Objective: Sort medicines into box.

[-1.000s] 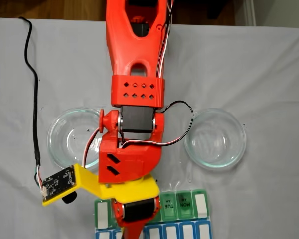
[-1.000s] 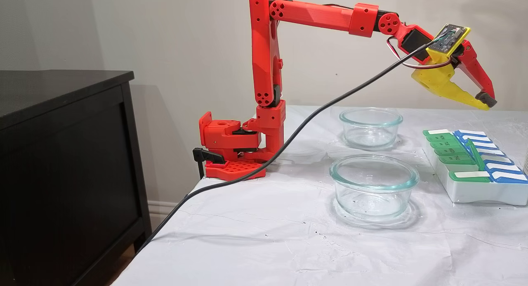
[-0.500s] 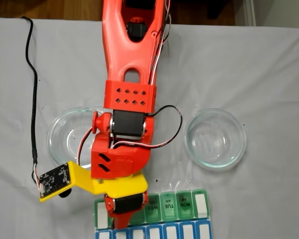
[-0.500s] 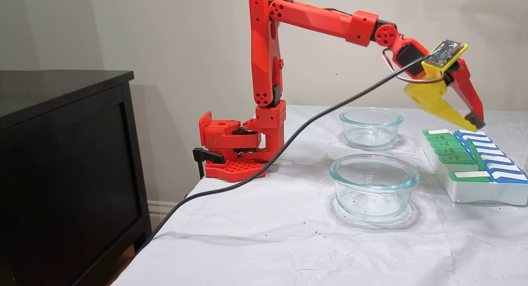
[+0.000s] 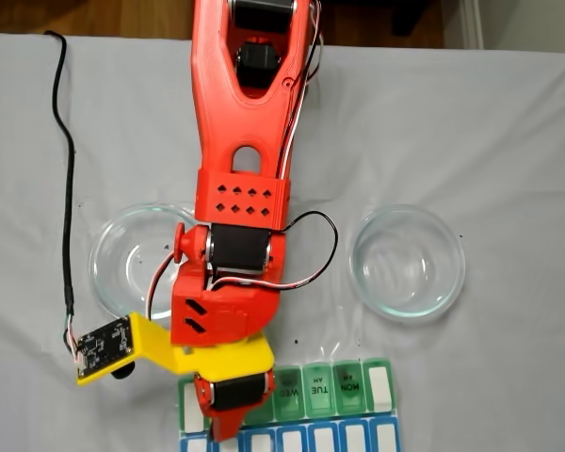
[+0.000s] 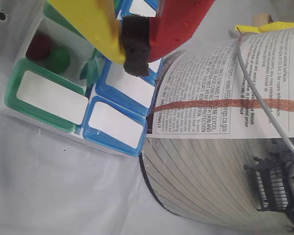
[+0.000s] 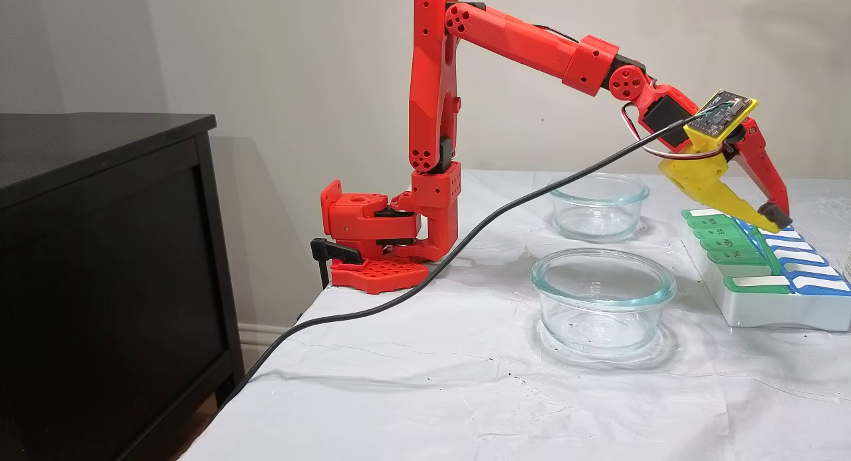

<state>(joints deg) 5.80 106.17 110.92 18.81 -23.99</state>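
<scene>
Two glass bowls [image 7: 603,300] stand nearest on the table. Beyond them, at the table's right edge in this fixed view, the box [image 7: 764,268] lies under the arm, which reaches forward and slopes down; the gripper [image 7: 771,216] is closed, empty, just above the lids.

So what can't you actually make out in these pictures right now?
- Pill organizer: its lower row is cut off by the bottom edge of a fixed view, and the arm covers its left part.
- Gripper: the foam pad hides whether it grips anything.
- Open compartment: one red pill and one green pill show in the wrist view; the fixed views don't show them.
</scene>
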